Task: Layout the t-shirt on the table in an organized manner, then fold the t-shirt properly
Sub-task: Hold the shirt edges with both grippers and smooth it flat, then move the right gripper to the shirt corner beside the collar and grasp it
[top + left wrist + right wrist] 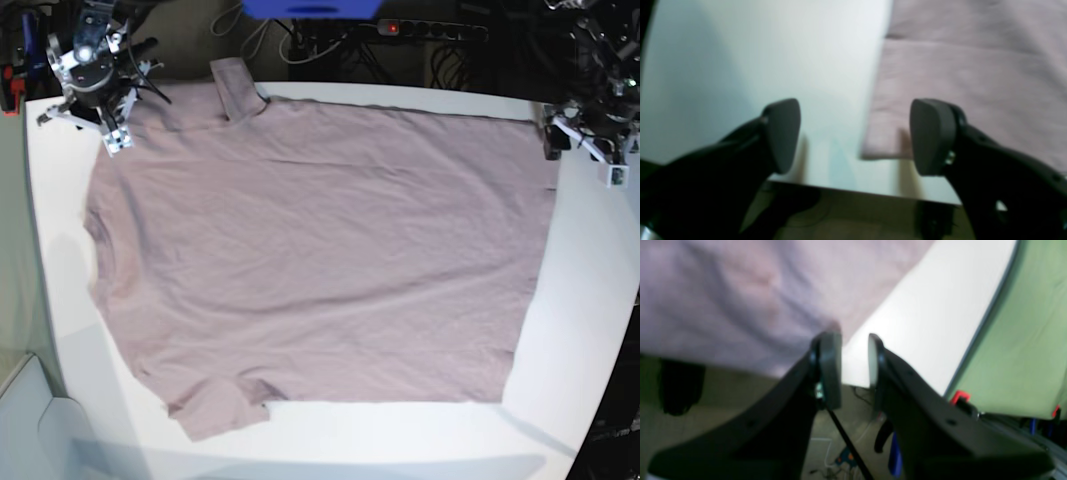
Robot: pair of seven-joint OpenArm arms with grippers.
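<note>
Shirt count: one t-shirt (320,260), flat on table (590,300); left jaws spread, right jaws part shut above its edge.

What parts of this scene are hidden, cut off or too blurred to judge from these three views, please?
- Right gripper: clear of the t-shirt; the right wrist view is blurred and a finger covers the cloth edge.
- Left gripper: open beside the hem corner; motion blur hides whether it touches the table.
- Both arms: cut off by the base view's top corners.
- Neckline: not identifiable in the base view.
</note>
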